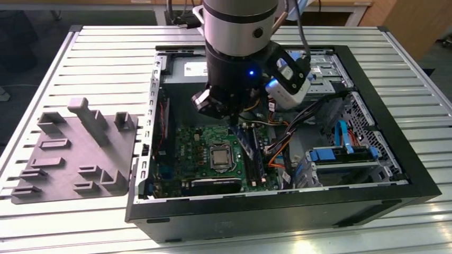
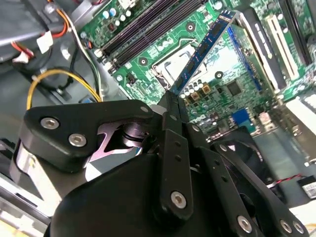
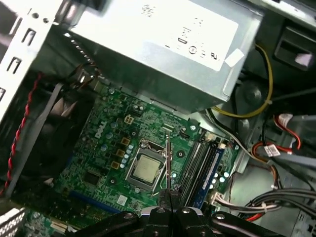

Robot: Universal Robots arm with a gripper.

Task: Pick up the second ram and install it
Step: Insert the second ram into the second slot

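Note:
My gripper point(image 1: 236, 120) hangs inside the open computer case point(image 1: 395, 174), just over the motherboard point(image 1: 194, 151). It is shut on the second ram point(image 2: 203, 53), a slim blue-edged stick that reaches out past the fingertips over the CPU socket point(image 3: 145, 169). In the first wrist view the second ram point(image 3: 168, 165) is edge-on, a thin line rising from the gripper point(image 3: 168, 196). It stands beside the memory slots point(image 3: 197, 163) and above the board, not seated. A blue stick point(image 3: 211, 170) sits in one of those slots. In the second wrist view the slots point(image 2: 148, 29) lie apart from the held stick.
The grey moulded tray point(image 1: 71, 159) lies on the slatted table at the exterior view's left. Inside the case, the silver power supply point(image 3: 163, 49) is close behind the board. Yellow, red and black cables point(image 3: 266, 123) and the drive cage point(image 1: 339, 156) crowd the slot side.

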